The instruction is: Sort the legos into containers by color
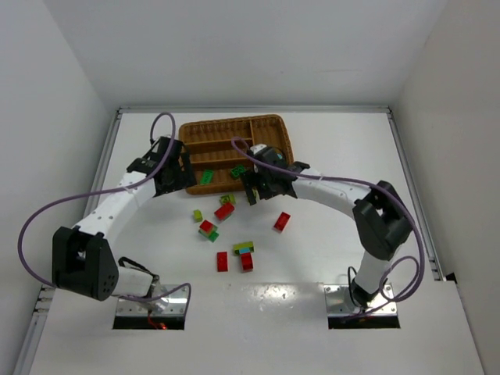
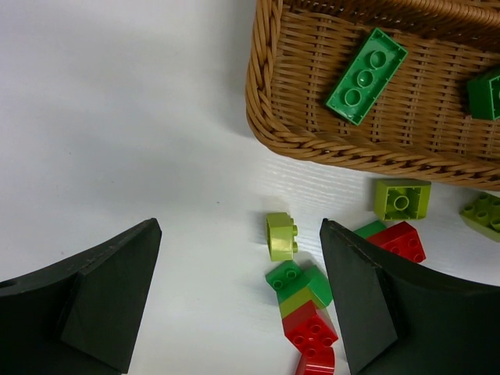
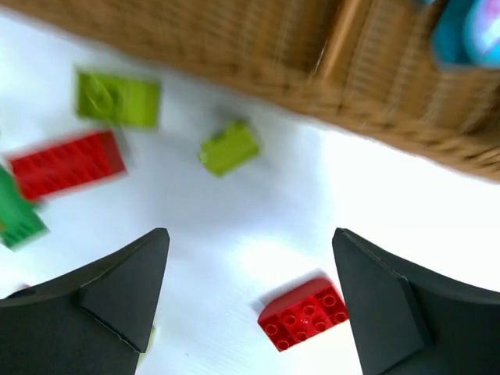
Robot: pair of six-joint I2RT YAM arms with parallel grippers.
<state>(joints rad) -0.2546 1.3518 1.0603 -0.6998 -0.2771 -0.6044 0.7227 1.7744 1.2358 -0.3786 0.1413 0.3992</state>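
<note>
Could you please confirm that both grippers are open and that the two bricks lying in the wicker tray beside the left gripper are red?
Not quite. The left wrist view shows that the long brick and the cut-off brick in the wicker tray are green, not red. The left gripper and right gripper are indeed open.

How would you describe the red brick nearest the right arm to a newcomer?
Find the wicker tray at the far side. Before its right end, by the right gripper, lies a red brick. It is the rightmost loose brick, apart from the rest.
</note>
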